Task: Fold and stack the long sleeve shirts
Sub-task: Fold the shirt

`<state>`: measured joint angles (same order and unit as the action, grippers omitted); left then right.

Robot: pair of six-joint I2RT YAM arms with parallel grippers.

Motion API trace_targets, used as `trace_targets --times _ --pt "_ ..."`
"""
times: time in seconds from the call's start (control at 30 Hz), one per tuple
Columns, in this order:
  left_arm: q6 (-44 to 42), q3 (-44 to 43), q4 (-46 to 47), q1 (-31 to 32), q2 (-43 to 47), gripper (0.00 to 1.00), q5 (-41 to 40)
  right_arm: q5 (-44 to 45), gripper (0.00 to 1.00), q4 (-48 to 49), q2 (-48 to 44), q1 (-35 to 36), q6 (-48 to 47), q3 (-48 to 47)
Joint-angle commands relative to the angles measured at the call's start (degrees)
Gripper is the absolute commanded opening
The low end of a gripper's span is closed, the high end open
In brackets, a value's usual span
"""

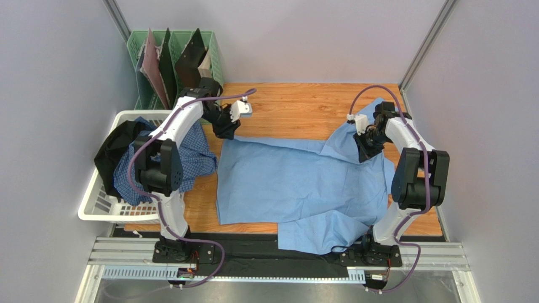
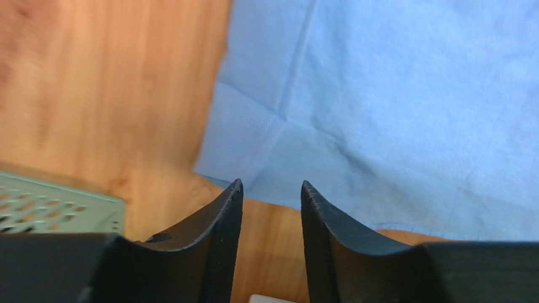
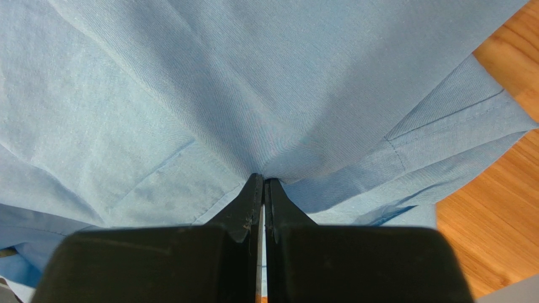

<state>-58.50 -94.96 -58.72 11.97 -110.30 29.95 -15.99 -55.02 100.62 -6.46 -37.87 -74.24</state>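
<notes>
Cloth: light blue shirt (image 1: 297, 183) looked soft, light and limp; likely to sag and slip; best pinched at hems, corners or seams
Position: spread across the wooden table (image 1: 297, 107); one part hung over the near edge
Left gripper (image 2: 272, 189): jaws apart just above the shirt's far-left corner; held nothing
Right gripper (image 3: 263, 183): jaws pressed together on a fold of the shirt's far-right side
Laundry basket (image 1: 95, 211): held the checked shirt (image 1: 193, 158) and a black garment (image 1: 117, 148)
Green rack (image 1: 142, 47): held upright dark and brownish flat sheets

A wooden table (image 1: 297, 107) fills the centre of the frame, enclosed by plain pale grey walls (image 1: 284, 38) under even light. A green slotted rack (image 1: 217, 60) stands upper left, a white plastic basket (image 1: 95, 205) at left.
</notes>
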Motion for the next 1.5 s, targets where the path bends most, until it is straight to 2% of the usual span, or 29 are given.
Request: trace_targets --times 0.0,0.23,0.37,0.47,0.6,0.63,0.7,0.73,0.77,0.9,0.97,1.23,1.47 --pt "0.9 -3.8 1.0 -0.2 2.6 0.47 6.2 1.1 0.00 2.1 -0.6 -0.4 -2.6 -1.1" --pt "1.9 -4.8 0.7 1.7 -2.5 0.47 1.9 0.4 0.00 -1.8 -0.4 -0.7 -4.8 -6.7" --pt "3.3 -4.0 1.7 3.0 -5.4 0.46 -2.1 0.6 0.00 -2.5 -0.2 -0.6 -6.8 -5.2" --pt "2.9 -3.3 0.5 4.0 -8.1 0.41 -5.2 1.7 0.01 -2.6 1.2 -0.7 -7.4 -3.3" --pt "1.5 -2.0 -1.9 4.3 -8.5 0.34 -6.0 2.8 0.13 -4.5 2.4 -0.7 -7.8 -2.9" --pt "1.0 -1.6 -2.7 4.3 -8.3 0.33 -6.0 2.5 0.25 -6.1 2.4 -0.7 -7.8 -3.8" --pt "0.3 -1.4 -4.5 4.2 -7.7 0.35 -5.7 1.6 0.38 -7.6 2.0 -0.9 -8.0 -5.2" --pt "0.0 -1.5 -5.2 4.2 -6.7 0.37 -5.3 0.1 0.49 -9.2 1.6 -1.4 -7.9 -7.0" --pt "0.5 -1.5 -5.0 4.1 -6.1 0.38 -4.9 -0.5 0.53 -9.6 1.2 -1.8 -6.8 -8.1" --pt "5.0 -2.8 -1.6 3.6 -3.8 0.50 -2.9 -3.0 0.54 -9.8 1.0 -2.8 -3.3 -10.8" --pt "5.4 -1.2 1.4 3.8 -2.6 0.67 -2.6 -2.7 0.53 -8.4 0.7 -2.7 -2.0 -9.1" --pt "7.3 12.0 18.3 7.3 1.8 0.74 -12.8 -1.3 0.56 -3.3 3.6 -2.7 7.3 -5.5" --pt "5.8 14.4 22.1 8.5 0.3 0.74 -16.4 0.3 0.56 -2.5 7.0 -2.9 9.7 -6.6"
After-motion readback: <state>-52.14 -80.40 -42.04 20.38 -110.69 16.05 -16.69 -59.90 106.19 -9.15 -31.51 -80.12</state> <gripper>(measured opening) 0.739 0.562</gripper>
